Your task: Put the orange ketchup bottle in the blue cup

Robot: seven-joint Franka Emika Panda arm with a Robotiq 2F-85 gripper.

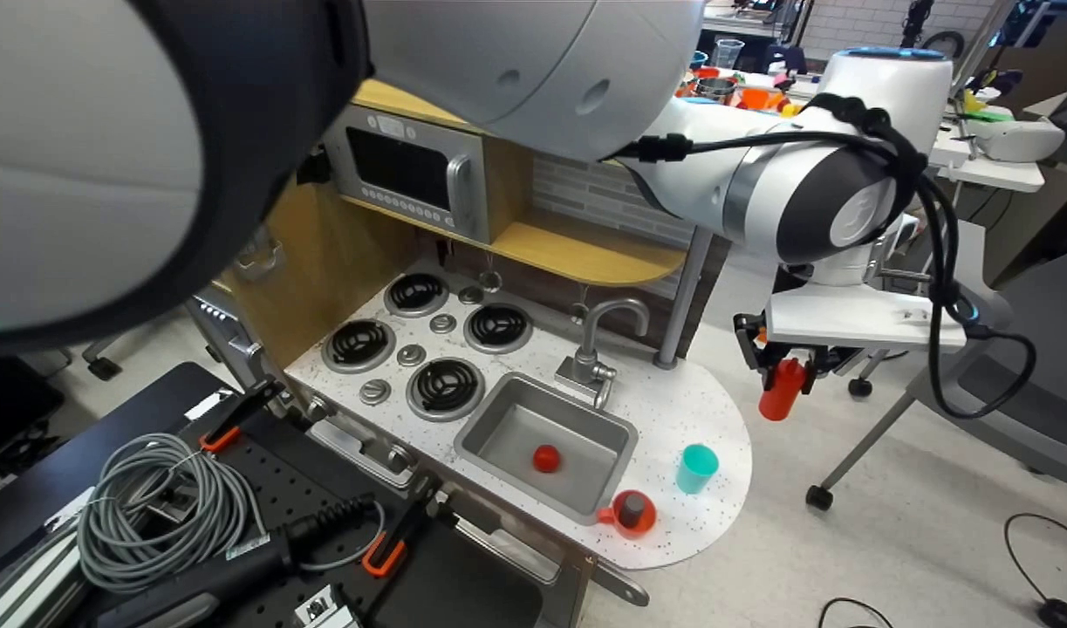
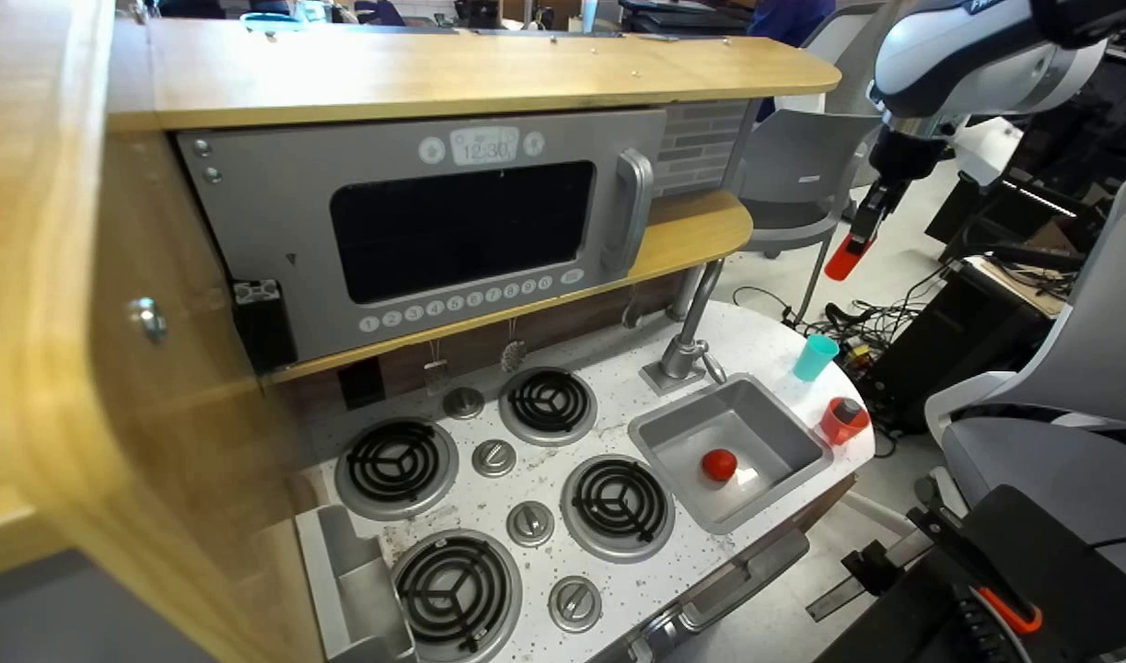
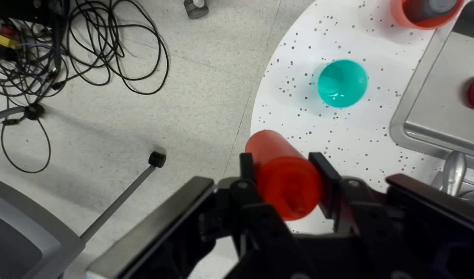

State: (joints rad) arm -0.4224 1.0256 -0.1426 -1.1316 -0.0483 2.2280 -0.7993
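Note:
My gripper [image 1: 790, 373] is shut on the orange ketchup bottle [image 1: 778, 399], holding it tilted in the air beyond the rounded counter end. The bottle hangs below the fingertips in both exterior views [image 2: 842, 261]. In the wrist view the gripper [image 3: 282, 159] has a finger on each side of the bottle [image 3: 289, 188], whose near end faces the camera. The blue cup [image 1: 696, 469] stands upright on the counter, apart from the bottle. It also shows in an exterior view [image 2: 814, 357], and in the wrist view the cup [image 3: 342, 83] is open and empty, up and right of the bottle.
A red mug [image 1: 622, 523] with a dark object inside stands near the cup, beside the sink [image 1: 577, 432]. A round red object [image 1: 546, 458] lies in the sink. A grey faucet [image 1: 591, 336], a shelf [image 1: 577, 249] and its post [image 1: 686, 301] rise behind.

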